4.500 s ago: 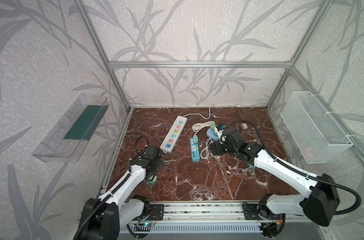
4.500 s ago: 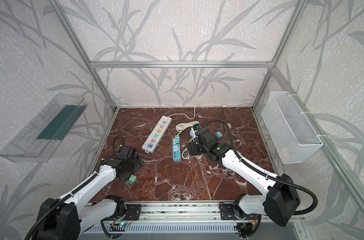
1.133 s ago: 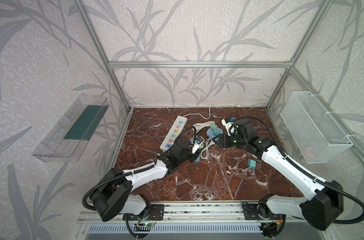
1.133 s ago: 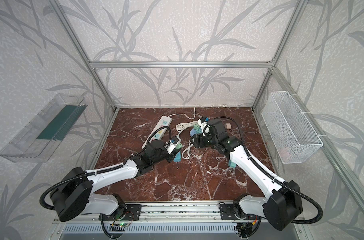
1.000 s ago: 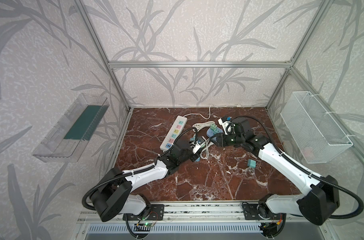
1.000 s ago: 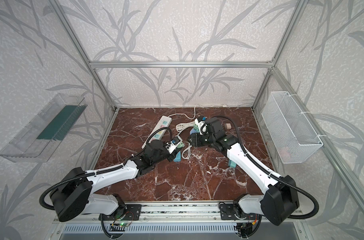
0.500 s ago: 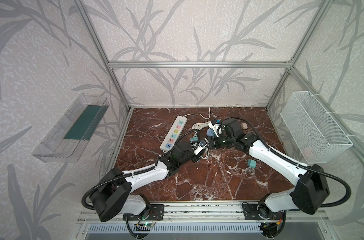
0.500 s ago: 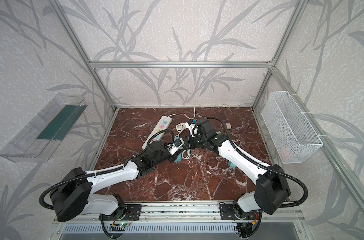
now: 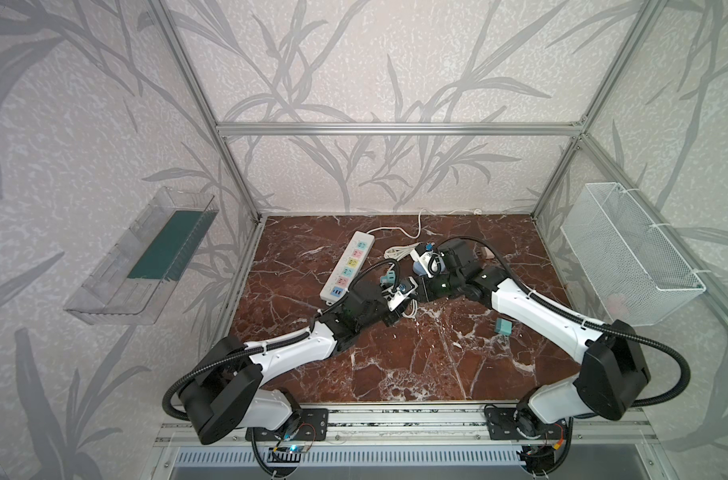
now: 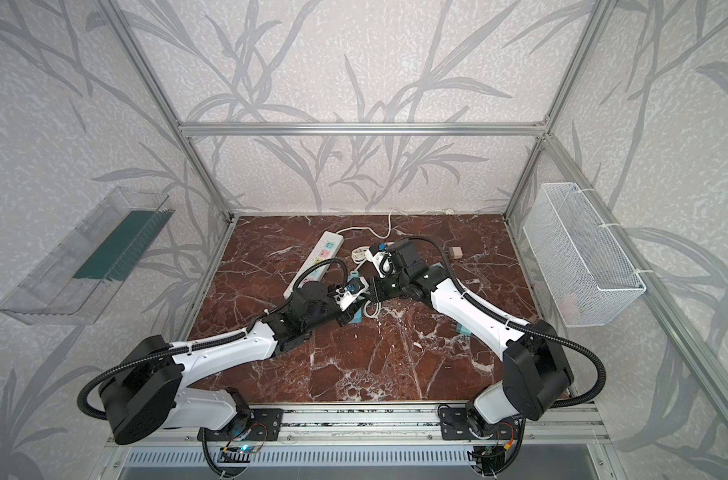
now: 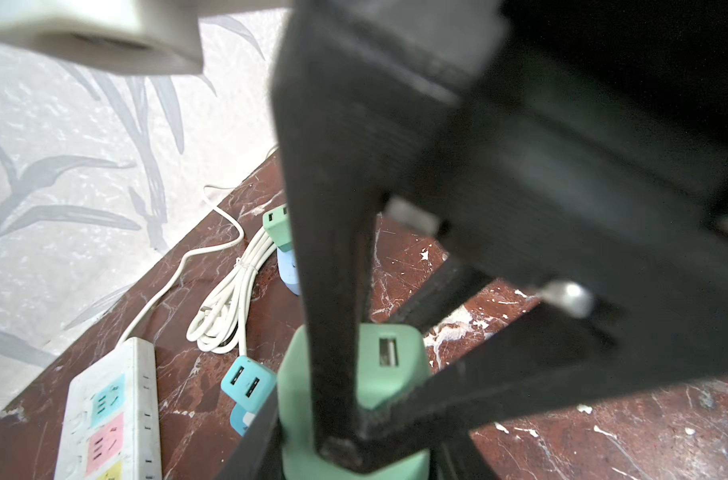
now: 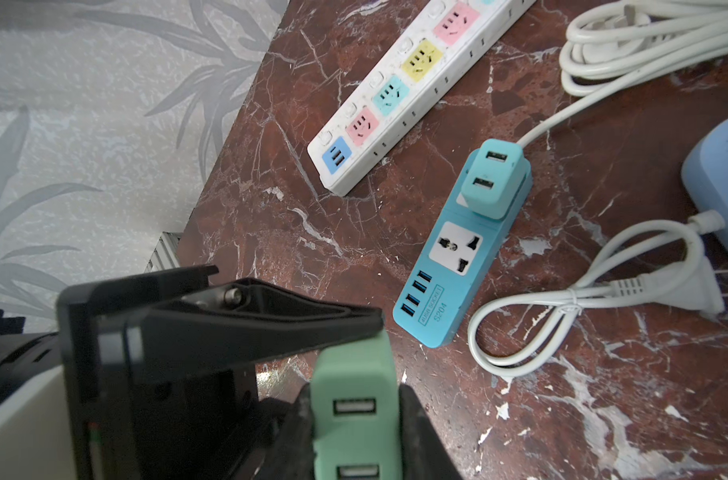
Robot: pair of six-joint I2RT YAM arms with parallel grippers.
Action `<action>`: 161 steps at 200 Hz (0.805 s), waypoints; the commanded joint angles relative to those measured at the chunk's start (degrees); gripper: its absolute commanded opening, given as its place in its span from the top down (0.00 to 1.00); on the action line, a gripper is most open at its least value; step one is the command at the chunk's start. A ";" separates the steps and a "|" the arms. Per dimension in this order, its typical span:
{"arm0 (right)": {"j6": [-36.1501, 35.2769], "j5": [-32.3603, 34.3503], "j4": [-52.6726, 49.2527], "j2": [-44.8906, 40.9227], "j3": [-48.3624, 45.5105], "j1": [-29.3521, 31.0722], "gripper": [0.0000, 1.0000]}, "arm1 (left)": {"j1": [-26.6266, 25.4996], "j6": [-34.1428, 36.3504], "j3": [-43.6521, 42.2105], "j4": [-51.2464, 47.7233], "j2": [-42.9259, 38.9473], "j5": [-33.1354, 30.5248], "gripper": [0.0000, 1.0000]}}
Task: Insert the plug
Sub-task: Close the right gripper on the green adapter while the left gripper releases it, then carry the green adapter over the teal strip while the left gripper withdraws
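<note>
Nearest, a loose teal adapter is lying on the marble table beside the right arm, out of play. Mid-table the two arms are meeting: the right gripper is clamping the green plug by its sides, holding it up off the table, USB ports facing the wrist camera. The left gripper is crowding in, with one finger touching the plug's end; I cannot tell if its jaws are gripping or letting go. Risk: if the right arm is pulling away while the left is hanging on, the plug is getting twisted or dropped. The prongs are hidden, so their alignment is unchecked. Just beyond, the blue power strip is lying loose with a free socket right next to a teal charger. The plug is well above that charger, and the unheld strip is likely sliding under a push. The looped cord beside it is a snag hazard. Farther back, the white power strip is a possible wrong target.
</note>
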 commanded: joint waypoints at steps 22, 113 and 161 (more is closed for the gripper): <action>2.32 10.14 0.65 -4.00 0.63 0.49 0.91 | -0.47 -2.23 0.53 4.22 -4.95 -6.67 0.28; 2.67 34.53 -4.65 7.11 11.29 8.02 0.94 | 10.62 -47.97 14.86 -24.71 -10.46 -27.94 0.15; 6.30 39.96 -9.55 18.19 18.31 11.63 0.98 | 23.02 -66.54 13.26 -28.36 -9.51 -14.92 0.16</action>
